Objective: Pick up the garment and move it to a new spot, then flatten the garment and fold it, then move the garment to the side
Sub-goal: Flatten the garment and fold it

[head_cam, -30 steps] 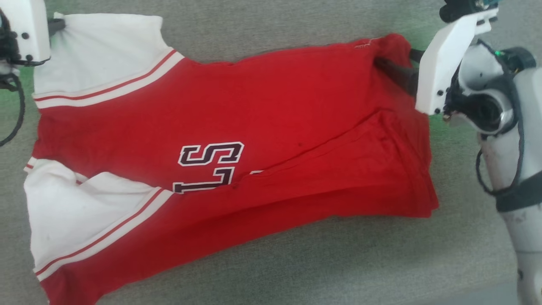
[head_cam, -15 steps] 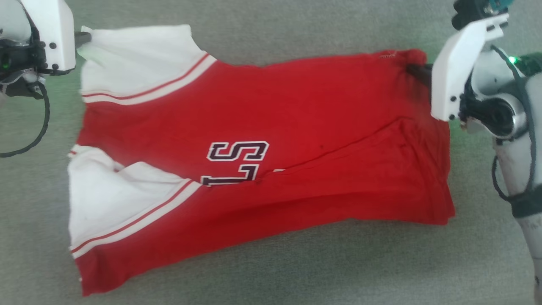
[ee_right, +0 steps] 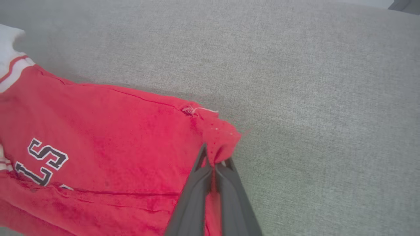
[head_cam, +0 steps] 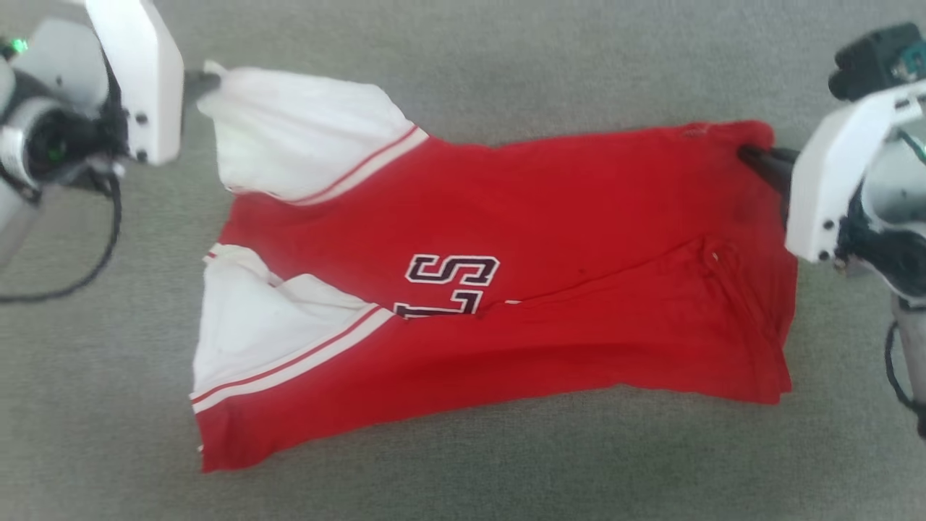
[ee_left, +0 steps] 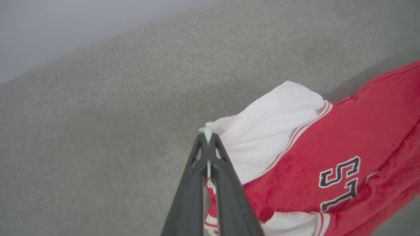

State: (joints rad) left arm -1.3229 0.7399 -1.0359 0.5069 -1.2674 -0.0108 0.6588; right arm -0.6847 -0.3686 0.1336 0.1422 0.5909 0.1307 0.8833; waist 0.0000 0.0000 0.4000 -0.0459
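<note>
Here's the red jersey shirt with white short sleeves (head_cam: 550, 217), spread out on the grey woven fabric surface (head_cam: 506, 470), its near side folded over. The left gripper (ee_left: 207, 136) is pinched tight on a white sleeve tip. The right gripper (ee_right: 215, 164) is clamped onto a red hem corner.

Red garment (head_cam: 550, 217) (white sleeves) lies folded lengthwise, far corners pinched.

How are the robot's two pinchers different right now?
The left gripper pinches the tip of a white sleeve; the right gripper pinches a red bottom corner. The left gripper is at the sleeve end, the right gripper at the hem end. Both are shut on the garment.
</note>
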